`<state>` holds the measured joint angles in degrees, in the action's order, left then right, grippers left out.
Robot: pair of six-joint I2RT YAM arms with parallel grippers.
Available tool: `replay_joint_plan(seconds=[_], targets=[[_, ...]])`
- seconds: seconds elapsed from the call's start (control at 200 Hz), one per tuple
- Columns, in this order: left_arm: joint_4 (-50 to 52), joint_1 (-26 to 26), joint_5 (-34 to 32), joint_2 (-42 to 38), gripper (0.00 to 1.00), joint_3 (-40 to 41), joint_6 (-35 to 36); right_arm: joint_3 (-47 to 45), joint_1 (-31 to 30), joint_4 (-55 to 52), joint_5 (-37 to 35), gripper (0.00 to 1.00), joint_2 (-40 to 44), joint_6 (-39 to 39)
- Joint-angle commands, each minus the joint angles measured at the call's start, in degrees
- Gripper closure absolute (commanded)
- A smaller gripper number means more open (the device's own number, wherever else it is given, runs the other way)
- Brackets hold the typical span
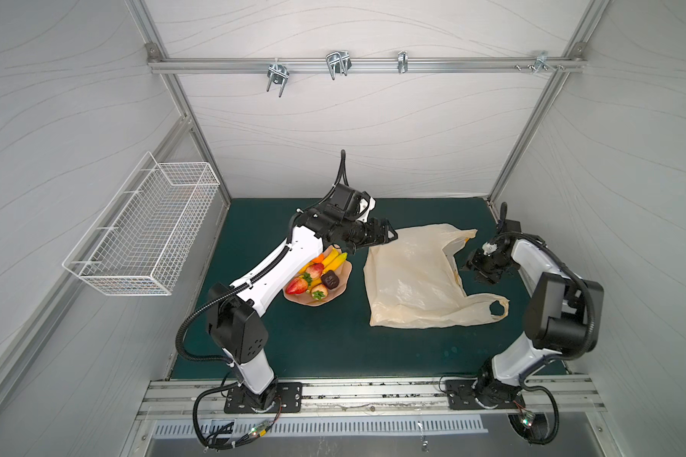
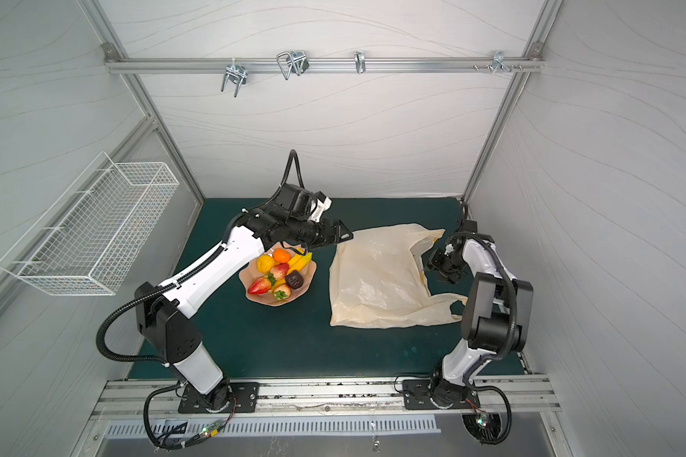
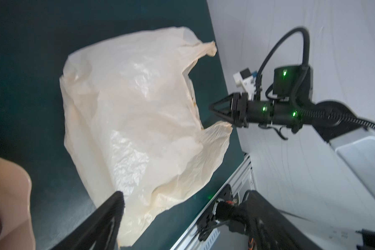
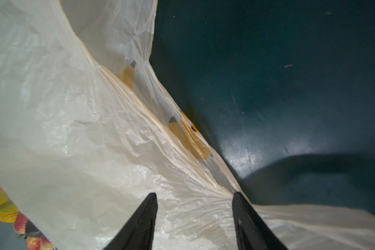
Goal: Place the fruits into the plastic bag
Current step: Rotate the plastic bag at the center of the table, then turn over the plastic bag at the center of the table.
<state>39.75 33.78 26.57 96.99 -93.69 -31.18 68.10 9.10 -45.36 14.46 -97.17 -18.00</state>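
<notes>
1. Fruits lay heaped on a pinkish scalloped plate beside the left arm: strawberries, yellow banana pieces, an orange one and a dark lumpy one. None was in the plastic bag, so by my reading the task proper had not begun.
2. Bag position: it lay flat on the green mat, just beside the plate. Its two handles and its mouth were turned toward the right arm. A flat bag takes no fruit, which likely explained why the bag was being dealt with first.
3. Right gripper sat at the mouth, between the handles. In its wrist view the jaws stood apart, clamped on nothing, with crinkled film showing between them and pleats gathering toward one fingertip. Whether that finger touched the rim I could not tell. It looked placed to pinch the upper layer and lift it.
4. Left gripper hovered released and empty above the gap between plate and bag, near the bag's far closed corner. It was probably placed within easy reach of the fruit for when the mouth was held up.
5. Risk, as I judged it: thin film could slip, or both layers could be caught together, leaving the mouth sealed.
</notes>
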Motion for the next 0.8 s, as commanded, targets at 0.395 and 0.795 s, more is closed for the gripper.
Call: replay_joint_plan(seconds=[0.395,0.795], targets=[[5.5,2.6,-0.4,-3.4,0.11,14.8,1.7,5.7,-4.5,-0.5,-9.4,0.6,-10.9,6.1],[3.1,2.6,-3.9,0.3,0.17,18.8,-0.2,5.3,-6.0,1.3,-8.9,0.77,-12.6,5.6]])
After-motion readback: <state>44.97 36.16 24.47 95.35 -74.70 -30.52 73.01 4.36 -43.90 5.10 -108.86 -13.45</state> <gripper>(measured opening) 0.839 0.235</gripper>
